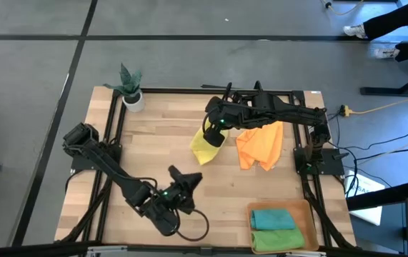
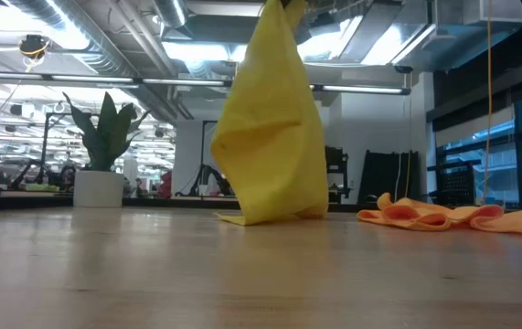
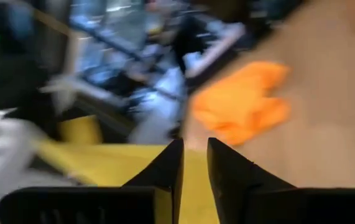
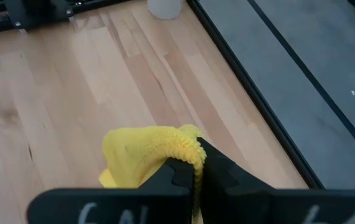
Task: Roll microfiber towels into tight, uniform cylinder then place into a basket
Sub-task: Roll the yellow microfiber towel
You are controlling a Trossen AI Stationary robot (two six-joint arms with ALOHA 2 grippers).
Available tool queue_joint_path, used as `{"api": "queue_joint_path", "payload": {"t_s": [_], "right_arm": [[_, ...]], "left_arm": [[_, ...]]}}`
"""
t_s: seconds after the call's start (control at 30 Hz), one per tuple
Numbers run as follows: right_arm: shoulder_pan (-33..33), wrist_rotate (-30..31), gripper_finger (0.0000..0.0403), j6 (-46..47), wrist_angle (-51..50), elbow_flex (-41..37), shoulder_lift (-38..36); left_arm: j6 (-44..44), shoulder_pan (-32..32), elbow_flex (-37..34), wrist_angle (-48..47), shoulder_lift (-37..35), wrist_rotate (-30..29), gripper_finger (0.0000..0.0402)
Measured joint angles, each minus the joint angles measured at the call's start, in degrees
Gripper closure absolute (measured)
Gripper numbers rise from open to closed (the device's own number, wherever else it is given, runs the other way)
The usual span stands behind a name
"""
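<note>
A soft yellow microfiber towel (image 1: 205, 145) is pinched by the clenched right gripper (image 1: 215, 135) and hangs in a limp, creased drape, its lower edge touching the pale wood table (image 1: 161, 143). A crumpled orange towel (image 1: 259, 146) lies just beside it. Rolled teal (image 1: 272, 217) and green (image 1: 279, 240) towels are packed in the tan basket (image 1: 255, 235); the left gripper (image 1: 181, 187) is held slightly parted, grasping nothing.

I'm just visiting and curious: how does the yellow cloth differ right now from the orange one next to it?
The yellow towel hangs upright, pinched at its top by the right gripper, with only its bottom edge on the table; the orange towel lies loose and crumpled on the table. Nothing grips the orange towel, while the yellow one is held. Both are unrolled, plain cloths and still outside the basket.
</note>
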Motion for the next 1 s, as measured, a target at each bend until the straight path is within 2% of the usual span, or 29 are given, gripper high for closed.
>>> {"api": "queue_joint_path", "payload": {"t_s": [0.17, 0.23, 0.53, 0.73, 1.0], "right_arm": [[-0.01, -0.20, 0.0393, 0.15, -0.01, 0.00, 0.00], [-0.01, -0.39, 0.0393, 0.15, 0.20, 0.00, 0.00], [-0.01, -0.46, 0.0393, -0.01, 3.20, 0.00, 0.00], [-0.17, -1.50, 0.0393, -0.13, 3.35, 0.00, 0.00], [-0.21, -1.49, 0.0393, -0.15, 3.37, 0.00, 0.00]], "left_arm": [[-5.24, 1.89, -1.19, -11.45, 0.00, 17.74, 0.0330], [-7.43, 3.05, -3.38, -13.13, 0.02, 19.63, 0.0329], [-12.33, 9.20, -14.83, -10.62, 0.03, 13.92, 0.0329], [-12.16, 12.12, -18.43, -6.54, 0.04, 3.66, 0.0329], [-12.21, 14.96, -18.60, -6.42, 0.04, 4.80, 0.0329]]}}
